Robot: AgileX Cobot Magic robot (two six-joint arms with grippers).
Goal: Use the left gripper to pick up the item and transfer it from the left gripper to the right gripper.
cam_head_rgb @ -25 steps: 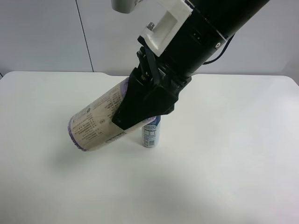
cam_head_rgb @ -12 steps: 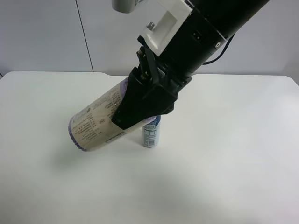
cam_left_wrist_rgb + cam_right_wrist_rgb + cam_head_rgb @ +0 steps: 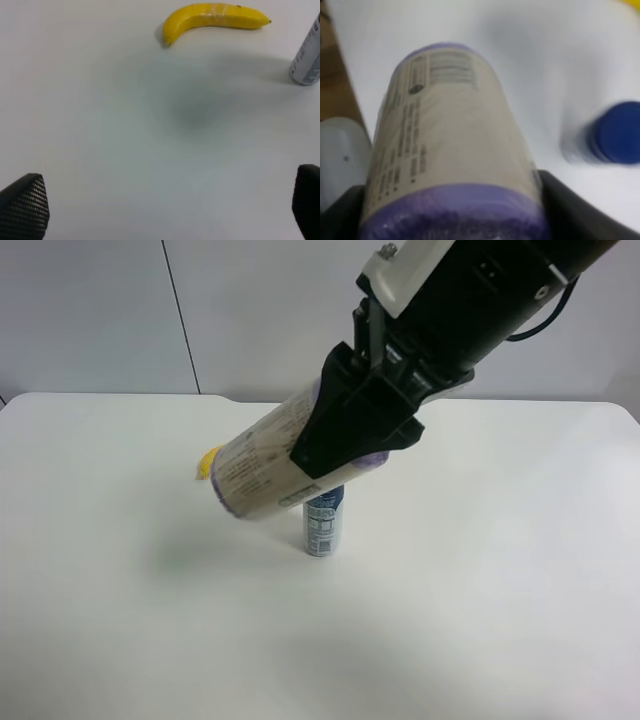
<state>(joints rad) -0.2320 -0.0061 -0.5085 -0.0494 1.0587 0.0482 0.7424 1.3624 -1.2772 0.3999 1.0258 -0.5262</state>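
Your right tool (image 3: 345,440) is clamping the item (image 3: 262,465) between its black fingers, gripping it near one purple end. The item is showing as a stubby cream-white canister with fine printed text running along its side and purple at both ends. It is hanging clear of the desk (image 3: 480,580), tilted, with its free end pointing down and away from the tool. In the high view its gripped end is covering the top of the upright blue-capped bottle (image 3: 322,522). Your left tool (image 3: 165,202) is spreading wide with nothing between its fingers (image 3: 22,205), facing down at the desk, with the banana (image 3: 212,17) lying beyond it.
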